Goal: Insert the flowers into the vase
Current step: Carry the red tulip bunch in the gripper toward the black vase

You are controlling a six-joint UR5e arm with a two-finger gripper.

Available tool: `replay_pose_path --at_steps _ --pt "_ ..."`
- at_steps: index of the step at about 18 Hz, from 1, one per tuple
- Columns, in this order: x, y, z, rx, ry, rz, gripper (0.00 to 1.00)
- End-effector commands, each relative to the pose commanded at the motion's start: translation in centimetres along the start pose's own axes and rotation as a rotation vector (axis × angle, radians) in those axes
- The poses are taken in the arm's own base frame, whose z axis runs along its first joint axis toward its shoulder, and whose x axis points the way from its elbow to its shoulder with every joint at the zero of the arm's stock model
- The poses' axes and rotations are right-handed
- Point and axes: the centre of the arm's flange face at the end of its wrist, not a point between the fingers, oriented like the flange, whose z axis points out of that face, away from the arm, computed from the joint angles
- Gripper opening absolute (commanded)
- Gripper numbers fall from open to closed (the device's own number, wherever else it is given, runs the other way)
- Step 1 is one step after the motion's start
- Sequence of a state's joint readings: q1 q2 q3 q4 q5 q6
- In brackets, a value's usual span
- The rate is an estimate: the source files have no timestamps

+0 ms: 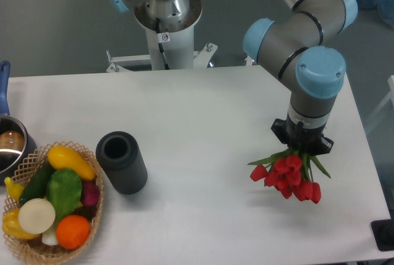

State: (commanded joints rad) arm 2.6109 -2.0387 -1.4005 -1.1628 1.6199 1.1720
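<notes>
The flowers (288,177) are a bunch of red tulip buds with green leaves, hanging at the right of the table. My gripper (301,149) is right above them, seen from the top, and appears shut on the stems; the fingers are hidden under the wrist. The bunch looks lifted a little off the table, with a faint shadow beneath. The vase (121,162) is a dark ribbed cylinder standing at the left-centre of the table, mouth facing up, far to the left of the flowers.
A woven wicker basket (92,222) with toy vegetables and fruit sits at the front left, touching close to the vase. A metal pot with a blue handle (7,136) is at the left edge. The robot base (166,25) stands behind the table.
</notes>
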Motion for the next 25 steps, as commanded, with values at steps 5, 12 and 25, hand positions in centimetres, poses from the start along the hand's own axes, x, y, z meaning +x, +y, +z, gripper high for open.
replay_pose_path --at_steps 5,12,25 --pt "2.3 -3.4 0.0 0.013 0.005 0.017 0.0" --pt "5.1 -6.0 -0.6 0.196 -0.089 0.011 0.0" --pt "6.7 -8.3 -4.5 0.709 0.127 0.01 0.0"
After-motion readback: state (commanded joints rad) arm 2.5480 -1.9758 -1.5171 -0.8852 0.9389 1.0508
